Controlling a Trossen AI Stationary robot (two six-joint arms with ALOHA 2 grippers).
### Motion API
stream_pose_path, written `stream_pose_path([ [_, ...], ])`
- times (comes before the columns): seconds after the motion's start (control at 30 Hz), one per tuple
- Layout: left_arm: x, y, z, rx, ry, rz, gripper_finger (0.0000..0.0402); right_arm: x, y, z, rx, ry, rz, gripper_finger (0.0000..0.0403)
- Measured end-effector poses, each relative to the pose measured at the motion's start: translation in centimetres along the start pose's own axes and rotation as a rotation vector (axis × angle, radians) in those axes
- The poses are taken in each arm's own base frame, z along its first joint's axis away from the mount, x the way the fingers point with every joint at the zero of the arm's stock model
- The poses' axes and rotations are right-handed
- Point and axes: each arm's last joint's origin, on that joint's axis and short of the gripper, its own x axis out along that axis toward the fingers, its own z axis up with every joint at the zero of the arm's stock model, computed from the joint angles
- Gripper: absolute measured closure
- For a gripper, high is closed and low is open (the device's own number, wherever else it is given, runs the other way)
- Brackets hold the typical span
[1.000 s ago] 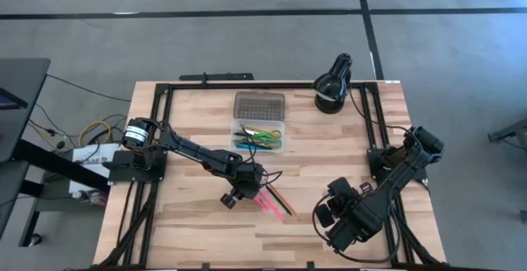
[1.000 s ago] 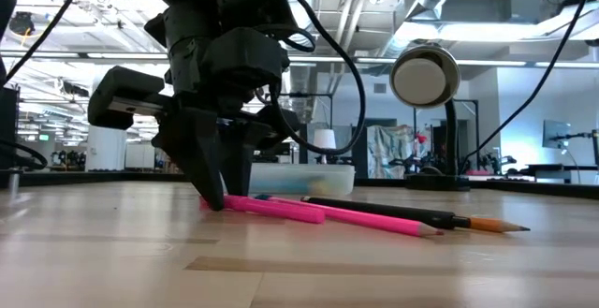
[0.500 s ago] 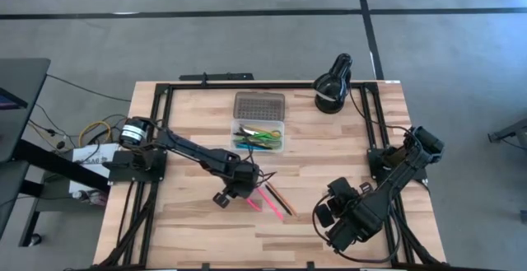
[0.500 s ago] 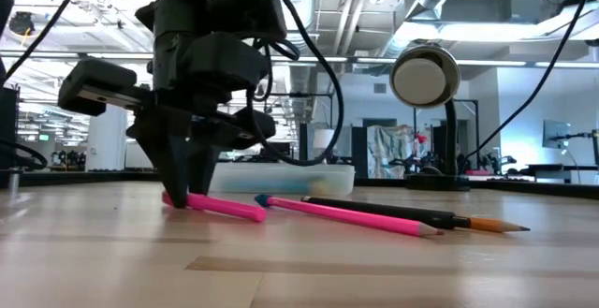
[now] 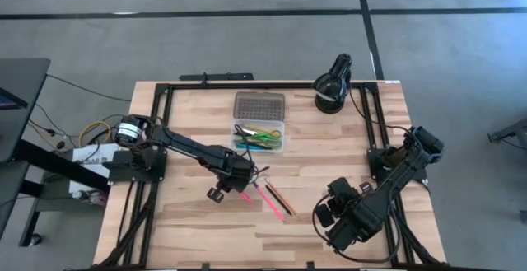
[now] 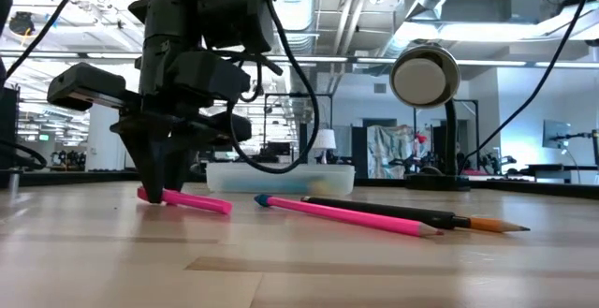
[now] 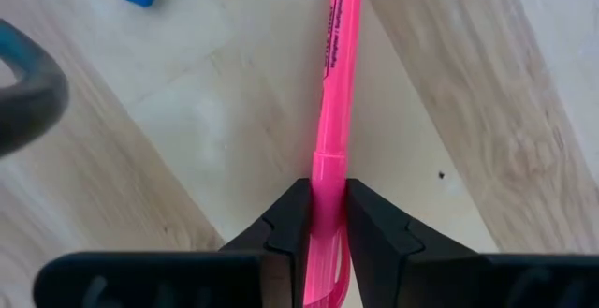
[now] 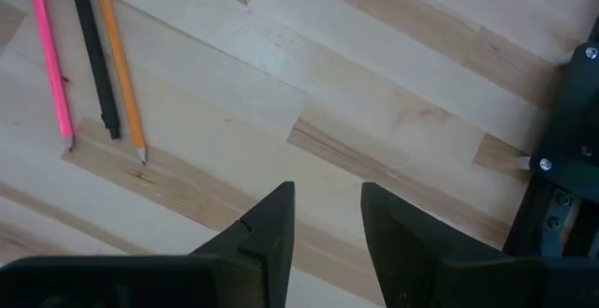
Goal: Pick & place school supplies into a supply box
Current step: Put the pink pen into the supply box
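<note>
My left gripper (image 7: 328, 216) is squeezing the end of the pink highlighter (image 7: 334, 93), which lies flat on the table (image 5: 189, 230). I should lift straight up and keep it level. The supply box (image 5: 258, 135) sits just ahead with its tray open. Three more writing tools (image 6: 374, 215) lie beside me, so I'll rise first. My right gripper (image 8: 328, 216) waits open, well away.
</note>
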Motion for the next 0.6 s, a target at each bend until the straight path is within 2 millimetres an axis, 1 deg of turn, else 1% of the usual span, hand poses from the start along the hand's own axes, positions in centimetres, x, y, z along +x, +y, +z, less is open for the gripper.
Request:
stream_pose_path([
  [0.3, 0.0, 0.1, -0.4, -0.078, 0.05, 0.051, 0.0349, 0.0, 0.0, 0.0, 0.0, 0.0, 0.0, 0.0284],
  [0.6, -0.2, 1.2, -1.3, -0.204, 0.099, 0.104, 0.0349, 0.0, 0.0, 0.0, 0.0, 0.0, 0.0, 0.0284],
])
